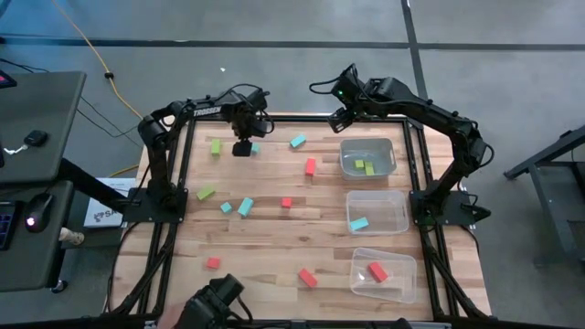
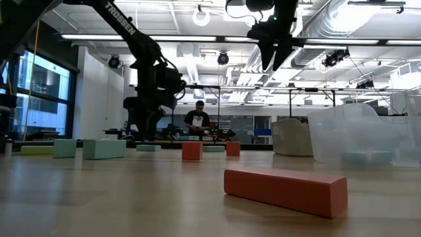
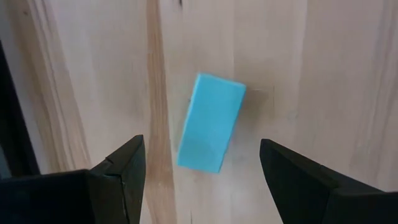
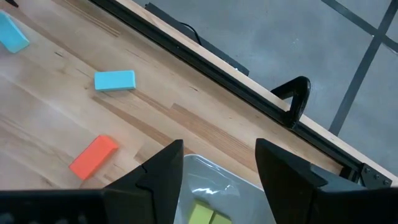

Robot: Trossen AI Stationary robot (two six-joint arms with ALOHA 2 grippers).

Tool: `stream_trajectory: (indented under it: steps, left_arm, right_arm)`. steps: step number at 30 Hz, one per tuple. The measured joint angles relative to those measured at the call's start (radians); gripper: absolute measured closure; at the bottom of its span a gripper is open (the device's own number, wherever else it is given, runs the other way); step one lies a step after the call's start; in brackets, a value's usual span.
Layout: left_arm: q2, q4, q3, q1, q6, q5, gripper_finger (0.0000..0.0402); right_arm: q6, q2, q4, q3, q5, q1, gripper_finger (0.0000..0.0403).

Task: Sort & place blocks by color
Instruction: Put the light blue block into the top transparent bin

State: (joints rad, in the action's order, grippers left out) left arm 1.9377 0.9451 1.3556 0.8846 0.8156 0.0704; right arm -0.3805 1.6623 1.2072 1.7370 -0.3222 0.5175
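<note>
My left gripper (image 1: 243,147) is open over the table's far left part. In the left wrist view its fingers (image 3: 202,180) stand on either side of a light blue block (image 3: 210,122) that lies flat on the wood, with a gap on each side. My right gripper (image 1: 343,117) is open and raised (image 2: 270,62) near the far edge, above the far rim of the bin (image 4: 205,186) that holds lime green blocks (image 4: 206,213). More green (image 1: 205,193), blue (image 1: 246,206) and red-orange (image 1: 311,166) blocks lie scattered on the table.
Three clear bins stand in a row along the right side: the far one (image 1: 367,146) holds green blocks, the middle one (image 1: 377,201) a blue block (image 1: 358,223), the near one (image 1: 388,256) a red block (image 1: 377,271). A red bar (image 2: 286,189) lies near the front edge. A person stands in the room behind.
</note>
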Motion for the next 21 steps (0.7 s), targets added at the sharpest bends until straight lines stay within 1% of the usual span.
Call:
stream_trajectory:
  steps: [4,18,21]
  left_arm:
    - [0.000,-0.024,0.000,0.000,0.000,0.000,0.0161]
    - [0.000,-0.022,0.000,-0.016,0.025,-0.005,0.0161]
    - [0.001,-0.023,0.000,-0.024,0.026,-0.028,0.0161]
  right_arm:
    - [0.000,0.000,0.000,0.000,0.000,0.000,0.0213]
    - [0.005,0.000,0.000,0.000,0.000,0.000,0.0213]
    - [0.005,0.000,0.000,0.000,0.000,0.000,0.0213]
